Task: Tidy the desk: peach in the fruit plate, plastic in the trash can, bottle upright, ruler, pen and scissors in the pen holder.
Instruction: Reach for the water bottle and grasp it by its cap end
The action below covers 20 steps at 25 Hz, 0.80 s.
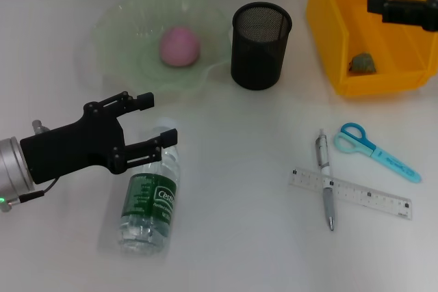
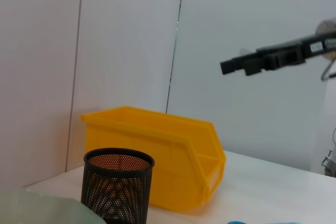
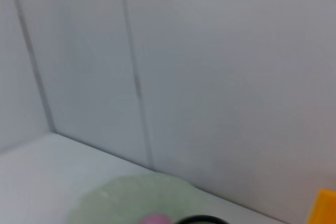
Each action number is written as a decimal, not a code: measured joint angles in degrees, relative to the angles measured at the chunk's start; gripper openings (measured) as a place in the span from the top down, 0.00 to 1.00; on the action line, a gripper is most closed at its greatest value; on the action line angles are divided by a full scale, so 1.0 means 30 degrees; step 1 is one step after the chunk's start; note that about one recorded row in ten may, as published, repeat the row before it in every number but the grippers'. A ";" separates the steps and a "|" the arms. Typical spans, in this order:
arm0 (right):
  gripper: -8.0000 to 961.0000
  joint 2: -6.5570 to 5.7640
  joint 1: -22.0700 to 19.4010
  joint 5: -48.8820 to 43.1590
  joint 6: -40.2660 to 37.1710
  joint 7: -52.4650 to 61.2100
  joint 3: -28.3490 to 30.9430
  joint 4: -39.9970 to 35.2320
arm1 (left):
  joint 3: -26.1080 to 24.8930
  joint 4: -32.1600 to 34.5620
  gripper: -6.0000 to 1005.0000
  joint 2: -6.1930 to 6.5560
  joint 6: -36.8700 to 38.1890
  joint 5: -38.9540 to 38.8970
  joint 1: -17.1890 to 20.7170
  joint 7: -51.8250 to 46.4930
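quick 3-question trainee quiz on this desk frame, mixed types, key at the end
1. True or false: the bottle stands upright.
2. Where is the peach? A) in the fruit plate B) in the pen holder C) on the bare desk
3. Which item lies across the ruler, and what lies apart from both?

Key
1. False: it lies on its side, cap end at the open left gripper.
2. A
3. The pen crosses it; the scissors lie apart. The right gripper hangs over the trash can.

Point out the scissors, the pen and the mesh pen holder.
scissors (image 1: 378,152): head view, where the blades meet the blue handles.
pen (image 1: 326,181): head view, mid-barrel, where it crosses the ruler.
mesh pen holder (image 1: 261,51): head view, front of the black wall.
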 joint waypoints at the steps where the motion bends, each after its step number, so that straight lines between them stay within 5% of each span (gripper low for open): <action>1: 0.12 -0.0005 -0.0441 0.1356 -0.0194 -0.1274 0.0126 0.0771 | 0.0001 0.0000 0.20 0.0000 0.0052 0.0001 -0.0001 -0.0008; 3: 0.12 -0.0028 -0.1253 0.4624 -0.1341 -0.4843 0.0657 0.3338 | -0.0049 0.0000 0.20 -0.0001 0.0415 -0.0001 -0.0047 -0.0043; 12: 0.12 -0.0072 -0.1093 0.6662 -0.6925 -1.2089 0.3879 1.0515 | 0.0125 0.0952 0.20 -0.0031 0.2554 -0.0741 -0.0209 -0.2906; 16: 0.12 -0.0111 -0.1048 0.6171 -0.7381 -1.3806 0.4505 1.2704 | 0.1712 0.3085 0.20 -0.0159 0.3186 -0.1517 -0.0222 -0.6787; 20: 0.12 -0.0117 -0.0988 0.5421 -0.7255 -1.4044 0.4928 1.3147 | 0.5002 0.7151 0.20 -0.0168 0.0959 -0.2078 0.0788 -1.1599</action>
